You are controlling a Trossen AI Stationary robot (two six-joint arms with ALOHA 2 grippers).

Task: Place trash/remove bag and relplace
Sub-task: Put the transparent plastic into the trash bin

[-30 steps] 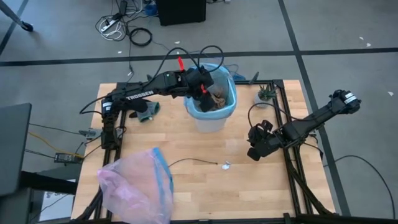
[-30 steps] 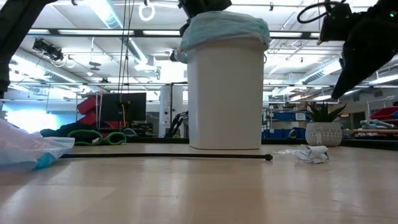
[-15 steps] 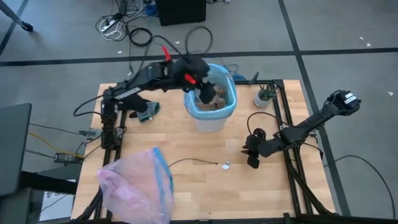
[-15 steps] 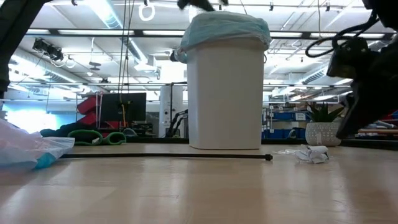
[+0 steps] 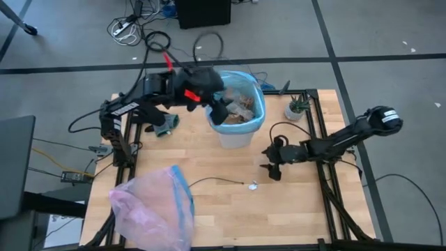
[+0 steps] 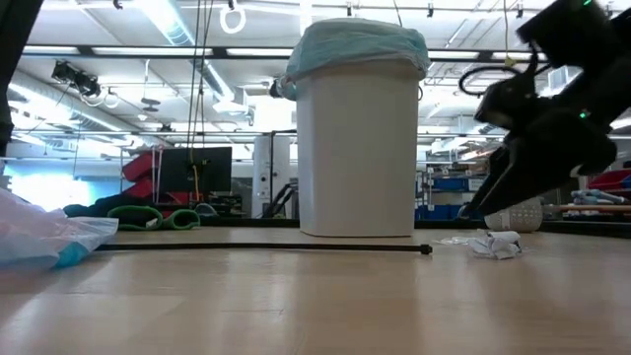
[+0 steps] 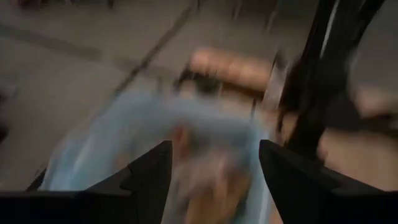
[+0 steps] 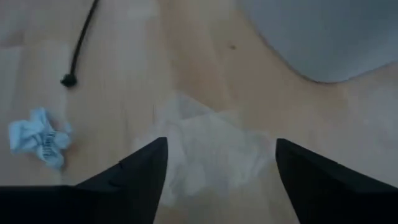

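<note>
A white bin (image 5: 233, 136) stands at the table's far middle, lined with the light-blue bag (image 5: 256, 118); brown leaf clumps and wrappers (image 5: 240, 108) lie inside. My left gripper (image 5: 217, 111) is open and empty above the bin's left rim; its wrist view shows the bag (image 7: 124, 130) below. My right gripper (image 5: 272, 167) is open, low over the table right of the bin. In the right wrist view a flat clear wrapper (image 8: 211, 155) lies on the table between its fingers. A crumpled blue-white wrapper (image 8: 40, 143) and a thin dark cable (image 5: 216, 180) lie nearby.
A pale pink bag with a blue band (image 5: 153, 209) lies at the table's near left corner. A small potted plant (image 5: 296, 107) stands at the far right. A grey-green object (image 5: 164, 125) lies left of the bin. Bare wood shows in the near middle.
My left gripper has drawn up and back from over the bin's middle toward its left rim. My right gripper has gone toward the table's left edge and down, close to the clear wrapper beside the bin.
</note>
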